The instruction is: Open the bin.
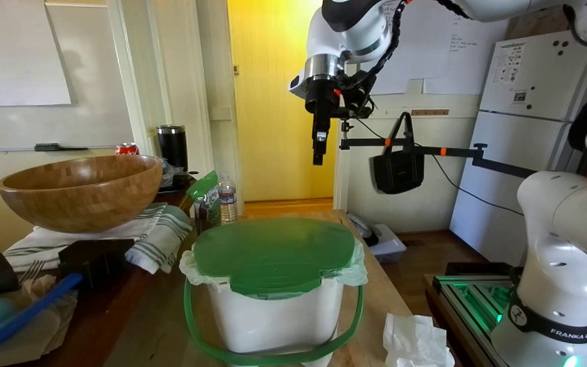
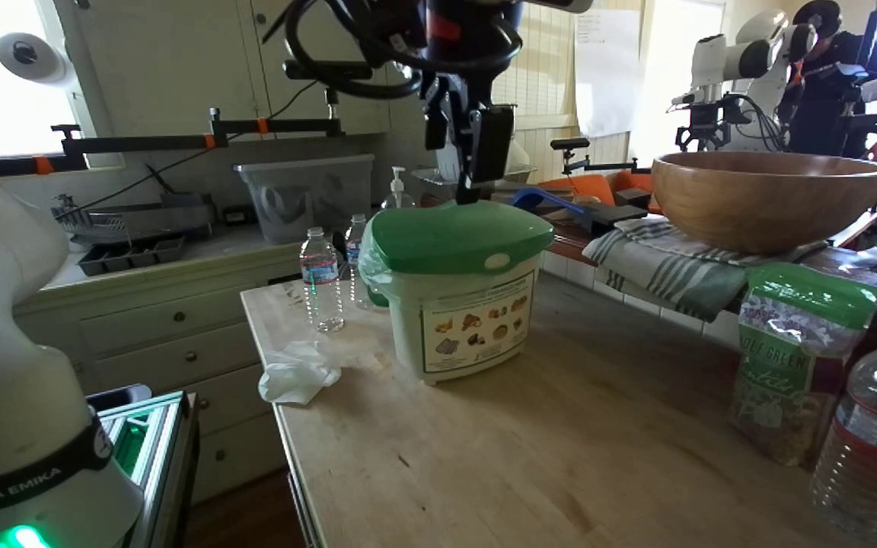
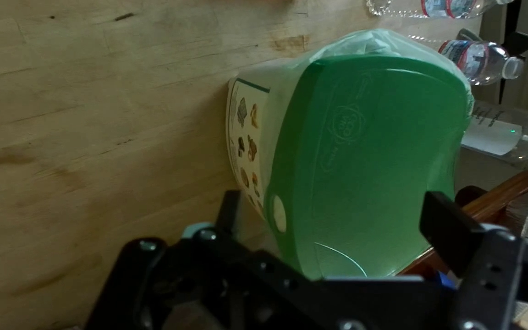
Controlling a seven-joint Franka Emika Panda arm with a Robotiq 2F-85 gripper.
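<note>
At lower centre in an exterior view, a white plastic bin (image 1: 275,318) is set on the desk (image 1: 156,326), capped by a closed green lid (image 1: 273,250) and fringed by pale liner (image 1: 357,270); the end effector (image 3: 335,204) is held with jaws apart.

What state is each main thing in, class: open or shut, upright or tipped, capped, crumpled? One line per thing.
Gripper: open, holding nothing
Bin: upright
Bin lid: shut
Bin handle: lowered
Liner: sticking out under the lid
Wooden bowl: upright
Striped towel: partly hanging over an edge
Snack bag: upright; sealed or not, cannot tell
Water bottle beside it: upright, capped
White paper: crumpled
Drawers: shut
</note>
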